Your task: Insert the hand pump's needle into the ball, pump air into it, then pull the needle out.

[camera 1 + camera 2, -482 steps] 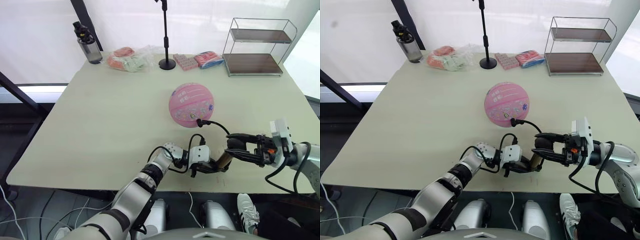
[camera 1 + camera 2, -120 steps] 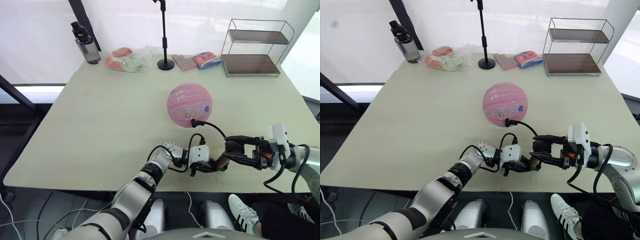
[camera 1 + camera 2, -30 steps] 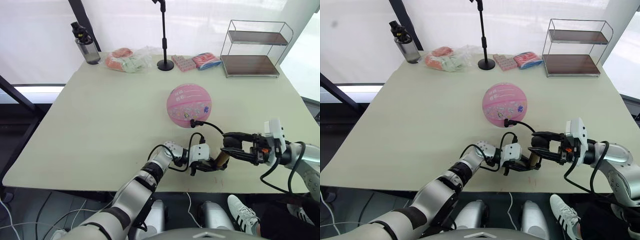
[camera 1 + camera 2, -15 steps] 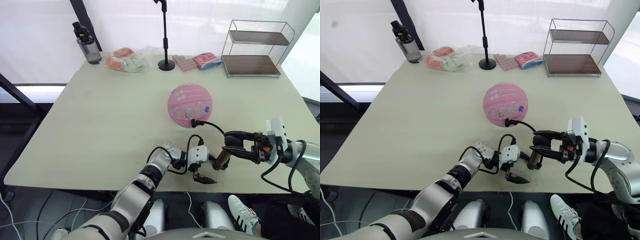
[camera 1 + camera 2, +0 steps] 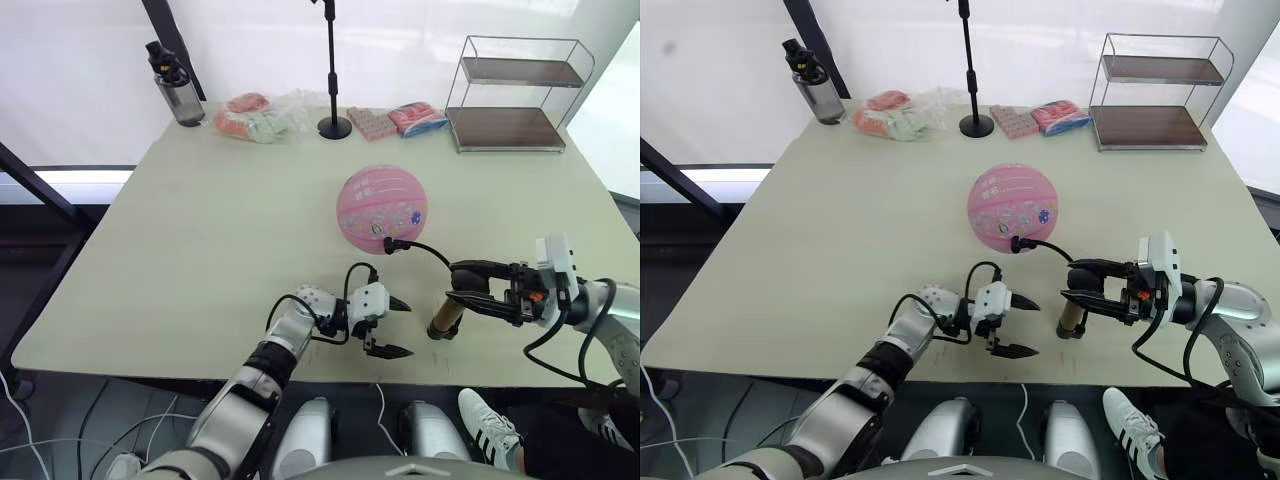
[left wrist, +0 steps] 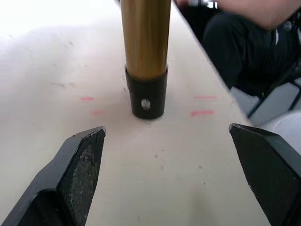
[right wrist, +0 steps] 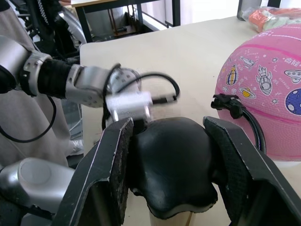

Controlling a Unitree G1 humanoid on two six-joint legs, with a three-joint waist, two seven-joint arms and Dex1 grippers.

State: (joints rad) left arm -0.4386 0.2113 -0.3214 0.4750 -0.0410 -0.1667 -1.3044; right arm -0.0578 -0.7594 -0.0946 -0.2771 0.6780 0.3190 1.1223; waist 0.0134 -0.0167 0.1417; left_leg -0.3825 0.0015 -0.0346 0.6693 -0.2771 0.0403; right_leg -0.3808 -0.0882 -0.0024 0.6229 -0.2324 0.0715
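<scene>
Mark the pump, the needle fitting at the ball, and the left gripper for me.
hand pump [image 5: 443, 318], left eye view, on its gold barrel standing upright on the table.
needle [image 5: 389, 244], left eye view, on the black fitting against the ball.
left gripper [image 5: 395, 326], left eye view, midway between its spread fingertips.

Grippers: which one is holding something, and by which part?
The right gripper grips the gold-bronze hand pump by its black handle; the left gripper is open, holding nothing.

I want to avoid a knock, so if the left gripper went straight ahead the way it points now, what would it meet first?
Most likely the hand pump: it stands upright on the table, directly ahead of the open left gripper, with bare tabletop between them.
</scene>
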